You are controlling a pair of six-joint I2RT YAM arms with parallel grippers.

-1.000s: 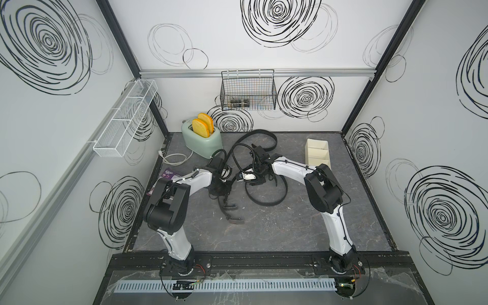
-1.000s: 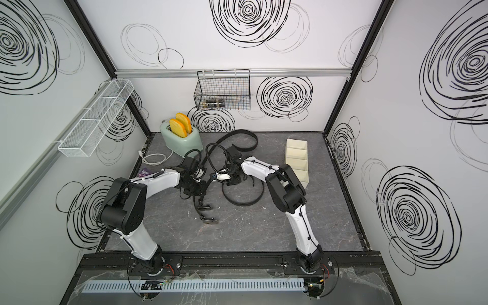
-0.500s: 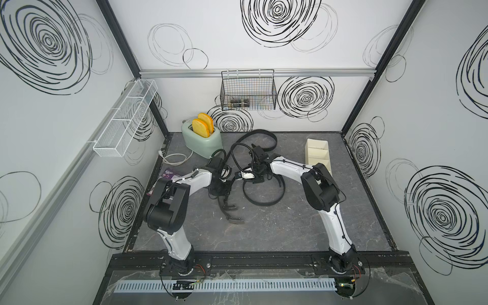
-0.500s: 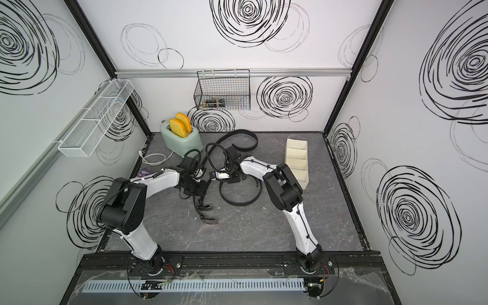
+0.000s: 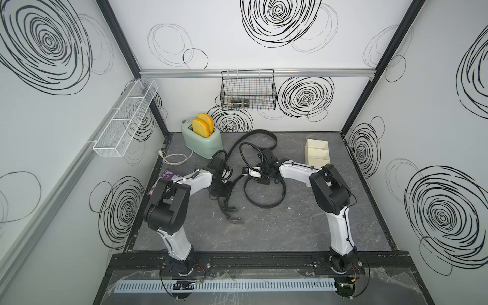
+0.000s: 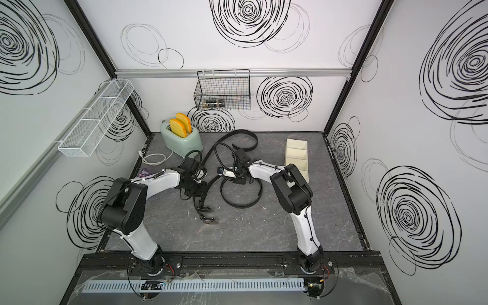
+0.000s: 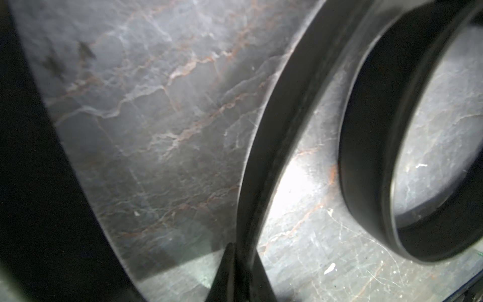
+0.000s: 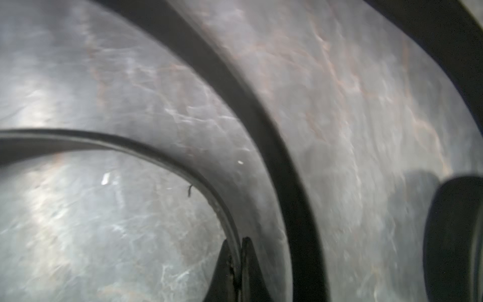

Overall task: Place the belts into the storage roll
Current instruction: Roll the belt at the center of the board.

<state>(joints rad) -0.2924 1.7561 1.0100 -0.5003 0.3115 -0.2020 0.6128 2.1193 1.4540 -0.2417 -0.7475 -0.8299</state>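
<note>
progress: basically square one. Nothing has been put in the roll yet, and both belts are loose on the desk (image 5: pixel 290 232).
roll (image 5: pixel 318 158): parked at the back right of the desk, well apart from the belts. The compartments that can be seen look empty.
long belt (image 5: pixel 260 131): strung from a raised arc near the back wall, down just beside the toaster (image 5: pixel 204 141), to its buckle (image 5: pixel 235 221) lying on the desk further forward.
looped belt (image 5: pixel 265 205): left as a wide open ring mid-desk, standing on its edge.
left pincer (image 7: pixel 236 253): clenched on the looped belt's tail, as the wrist view shows.
right pincer (image 8: pixel 236 244): clenched on the edge of the looped belt.
left to do: pretty much everything. Each belt probably has to be coiled tight before it can be fitted into a compartment, then carried over to the roll.
in the way: the two belts run close together between the arms, and the arms' own black cables are looped right over them, so a snag is likely if either is pulled hard. The near end of the roll is hidden by the right arm in both top views.
around: a white cord (image 5: pixel 174 158) and a purple packet (image 5: pixel 169 174) by the left arm, a wire basket (image 5: pixel 248 92) on the back wall, and a mesh shelf (image 5: pixel 124 118) on the side wall. None of it looks likely to be touched.
</note>
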